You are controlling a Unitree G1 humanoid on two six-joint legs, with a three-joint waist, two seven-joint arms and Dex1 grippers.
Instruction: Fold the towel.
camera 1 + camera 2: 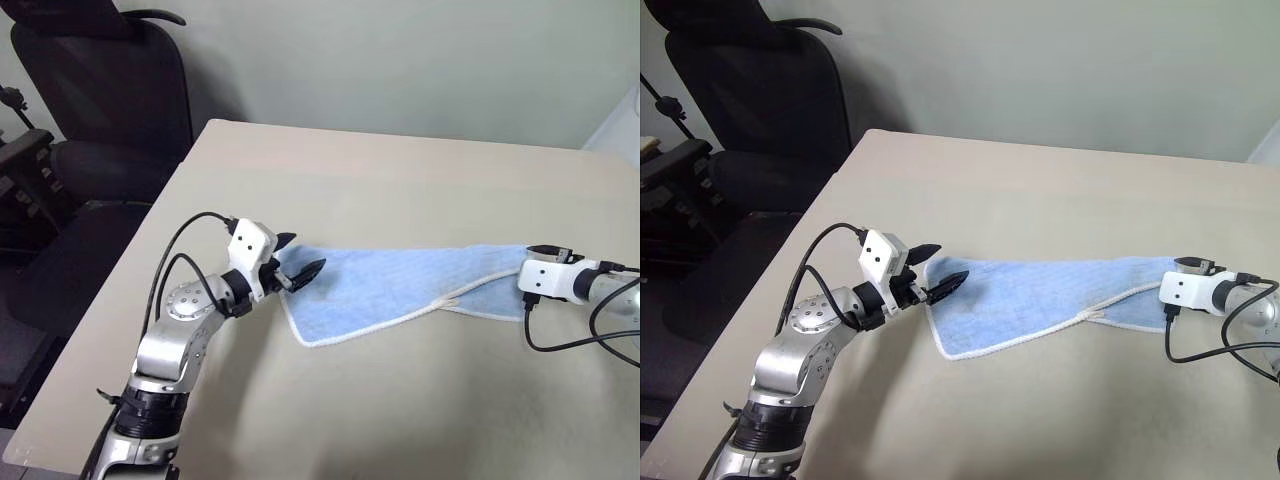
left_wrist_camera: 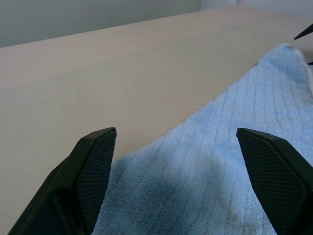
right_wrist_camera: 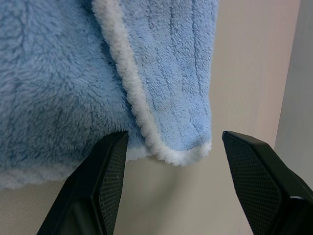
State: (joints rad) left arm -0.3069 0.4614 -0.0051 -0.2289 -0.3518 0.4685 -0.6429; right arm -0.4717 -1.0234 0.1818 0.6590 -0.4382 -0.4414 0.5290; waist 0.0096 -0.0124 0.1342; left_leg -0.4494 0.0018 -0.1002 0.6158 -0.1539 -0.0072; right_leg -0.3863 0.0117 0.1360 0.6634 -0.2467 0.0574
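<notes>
Towel (image 1: 400, 285) lying on bench (image 1: 400, 180); left gripper (image 1: 300, 262) and right gripper (image 3: 171, 161) both hovering spread at opposite ends, pinching nothing.

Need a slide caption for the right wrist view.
Right gripper, fingers open, poised at the white-edged corner of the light-blue terry towel on the beige table.

Plain beige table (image 1: 400, 190) taking up most of the scene, smooth matte top, far edge running close along the wall. Pale greenish-grey wall (image 1: 420, 60) behind it, bare and evenly lit (soft light, no hard shadows). Black office chair (image 1: 110, 100) off at the far left, high back and armrest, beside the table's left corner. Dark floor (image 1: 30, 300) below it.
</notes>
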